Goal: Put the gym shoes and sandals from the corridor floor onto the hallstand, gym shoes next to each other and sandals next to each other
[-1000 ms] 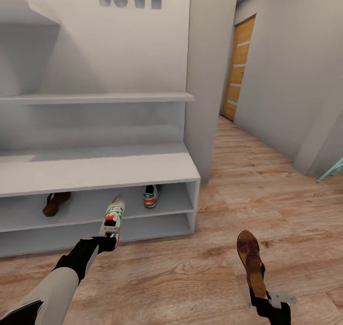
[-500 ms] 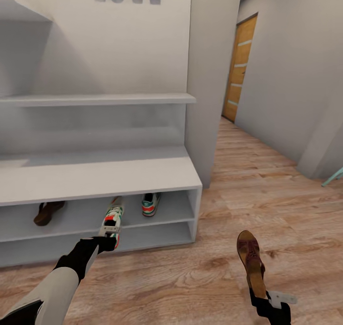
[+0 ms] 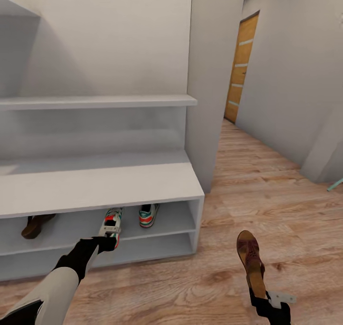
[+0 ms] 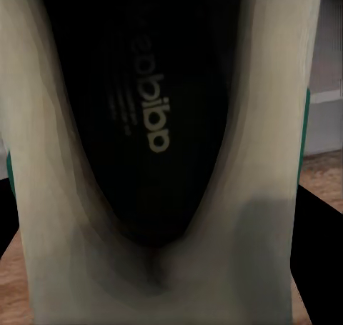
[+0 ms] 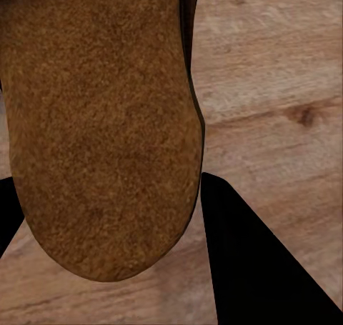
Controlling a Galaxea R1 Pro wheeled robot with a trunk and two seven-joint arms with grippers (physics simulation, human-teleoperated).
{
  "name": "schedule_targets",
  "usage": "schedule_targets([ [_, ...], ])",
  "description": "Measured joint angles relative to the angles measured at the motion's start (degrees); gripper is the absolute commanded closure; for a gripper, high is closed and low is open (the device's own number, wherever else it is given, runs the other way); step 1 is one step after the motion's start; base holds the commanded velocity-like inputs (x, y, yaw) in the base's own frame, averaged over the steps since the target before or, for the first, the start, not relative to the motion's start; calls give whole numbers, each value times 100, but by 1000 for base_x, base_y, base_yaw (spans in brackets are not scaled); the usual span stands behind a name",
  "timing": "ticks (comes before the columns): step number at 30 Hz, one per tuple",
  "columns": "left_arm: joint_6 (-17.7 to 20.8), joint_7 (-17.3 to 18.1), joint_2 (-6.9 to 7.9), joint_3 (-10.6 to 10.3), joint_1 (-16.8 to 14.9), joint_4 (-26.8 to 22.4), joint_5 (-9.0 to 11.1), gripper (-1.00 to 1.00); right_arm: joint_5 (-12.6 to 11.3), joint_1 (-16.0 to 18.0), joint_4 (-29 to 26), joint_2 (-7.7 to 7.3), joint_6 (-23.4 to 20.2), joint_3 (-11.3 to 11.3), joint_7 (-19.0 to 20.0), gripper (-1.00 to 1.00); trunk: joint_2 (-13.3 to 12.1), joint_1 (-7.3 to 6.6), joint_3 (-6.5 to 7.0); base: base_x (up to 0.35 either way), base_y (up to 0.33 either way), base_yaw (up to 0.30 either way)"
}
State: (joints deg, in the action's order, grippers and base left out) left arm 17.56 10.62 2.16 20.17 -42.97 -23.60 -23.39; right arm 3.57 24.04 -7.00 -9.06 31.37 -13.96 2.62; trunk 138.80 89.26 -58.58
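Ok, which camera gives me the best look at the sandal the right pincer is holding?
Head view: the held sandal shows whole, above the floor, gripped by the right pincer. The right wrist view shows its tan footbed close up.

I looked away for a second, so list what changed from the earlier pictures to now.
Mostly the camera shifted: the rack fills more of the head view. The sneaker held by the left gripper now reaches further in beside the shelved sneaker. Unchanged: the right gripper holds its sandal; the other sandal lies shelved.
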Motion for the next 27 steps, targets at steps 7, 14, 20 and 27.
schedule_targets([
  [7,-26,32,-3,0,-2,0,-4,100,-2,0,0,0,0,-4,0,100,0,1,0,14,0,-136],
  [14,-24,50,0,-4,-4,0,-4,100,-2,0,1,8,3,-3,0,100,78,44,-40,0,0,-10],
  [20,-21,56,7,-7,-6,-1,-1,100,-2,1,1,9,2,-3,0,100,281,155,-170,0,0,0],
  [27,-37,24,9,-18,1,-1,-1,100,-3,1,0,9,3,-4,0,100,281,154,-180,1,0,0],
])
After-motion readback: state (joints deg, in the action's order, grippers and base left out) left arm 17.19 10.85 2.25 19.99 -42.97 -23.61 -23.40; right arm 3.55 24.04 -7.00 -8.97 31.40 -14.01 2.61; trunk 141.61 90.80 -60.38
